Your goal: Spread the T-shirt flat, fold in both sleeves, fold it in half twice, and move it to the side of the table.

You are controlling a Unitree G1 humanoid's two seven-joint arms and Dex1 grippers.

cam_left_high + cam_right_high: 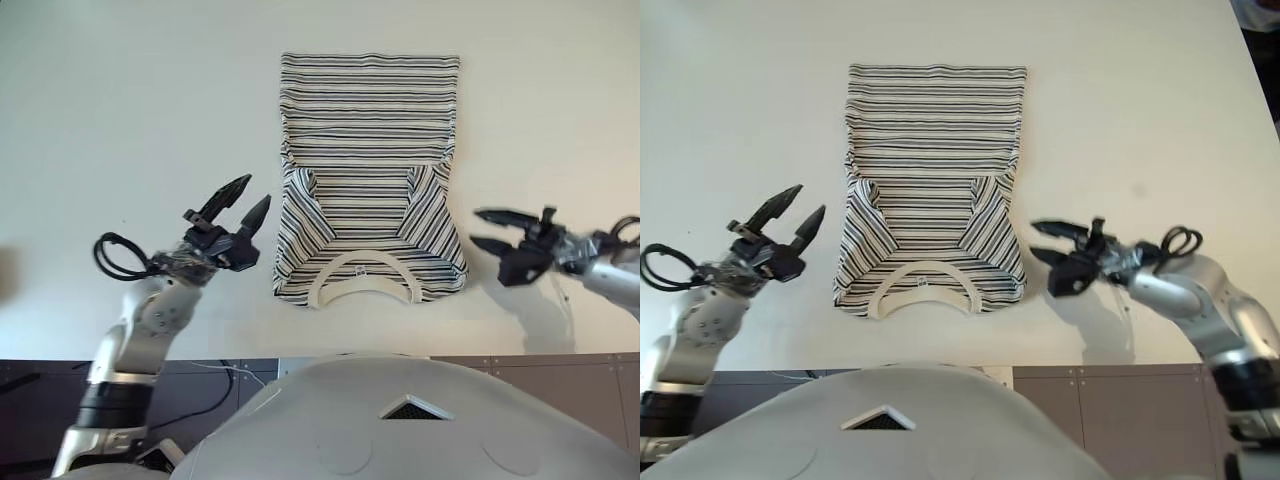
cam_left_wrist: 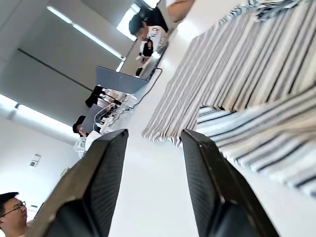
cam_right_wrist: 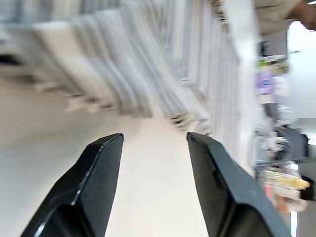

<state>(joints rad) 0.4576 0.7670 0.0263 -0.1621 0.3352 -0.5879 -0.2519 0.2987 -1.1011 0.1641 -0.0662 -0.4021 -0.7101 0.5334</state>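
On the left, the left gripper (image 1: pixel 259 189) hangs over the table (image 1: pixel 120 100) just beside the shirt's near edge, fingers apart and gripping nothing; mid-table the shirt (image 1: pixel 370 120) lies flat, collar (image 1: pixel 362 275) toward the robot, both sleeves (image 1: pixel 300 215) already folded in across the chest; on the right, the right gripper (image 1: pixel 475 226) hovers just beside the collar-end corner, also parted and empty. The half fold looks to be next, and the risks sit at the pinch; a finger that catches only the top layer would peel a sleeve back out; fingers skating on the table could miss the thin cloth or shove it into a wrinkle; one side lifted sooner or higher than the other would lay the fold askew; a low lift could drag the whole shirt instead of doubling it.
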